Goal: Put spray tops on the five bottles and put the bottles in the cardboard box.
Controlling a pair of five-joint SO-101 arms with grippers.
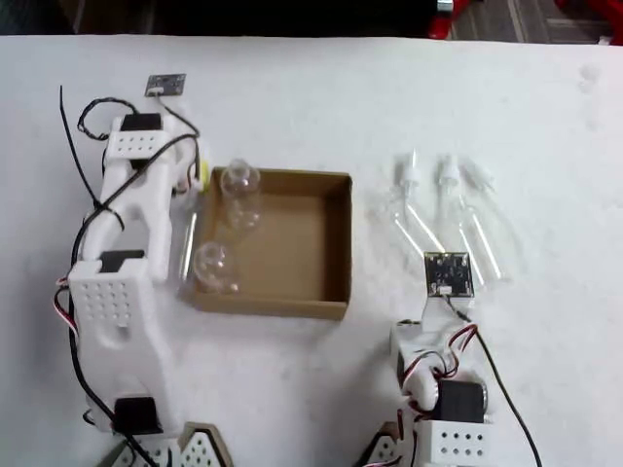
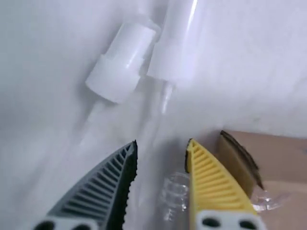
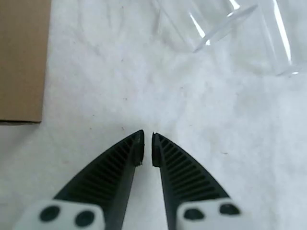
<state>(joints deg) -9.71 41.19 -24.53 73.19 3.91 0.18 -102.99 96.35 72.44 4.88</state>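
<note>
The cardboard box (image 1: 292, 243) sits open at mid-table. Two clear bottles (image 1: 240, 190) (image 1: 212, 265) without tops rest at its left side. My left gripper (image 1: 200, 175) hovers at the box's far-left corner. In the left wrist view this gripper (image 2: 162, 142) is open above the table, with a clear bottle neck (image 2: 175, 191) loose between its fingers and two white spray tops (image 2: 122, 62) (image 2: 168, 57) lying just beyond. Right of the box lie three clear bottles (image 1: 448, 219) with tops on. My right gripper (image 3: 147, 134) is shut on nothing, short of two bottle bases (image 3: 211, 24) (image 3: 278, 38).
A small circuit board (image 1: 164, 86) is mounted at the wrist of the left arm. Black cables (image 1: 83, 146) loop around the left arm. The box's near-right corner (image 3: 21, 57) lies beside my right gripper. The right arm's body (image 1: 443, 389) stands at the near edge.
</note>
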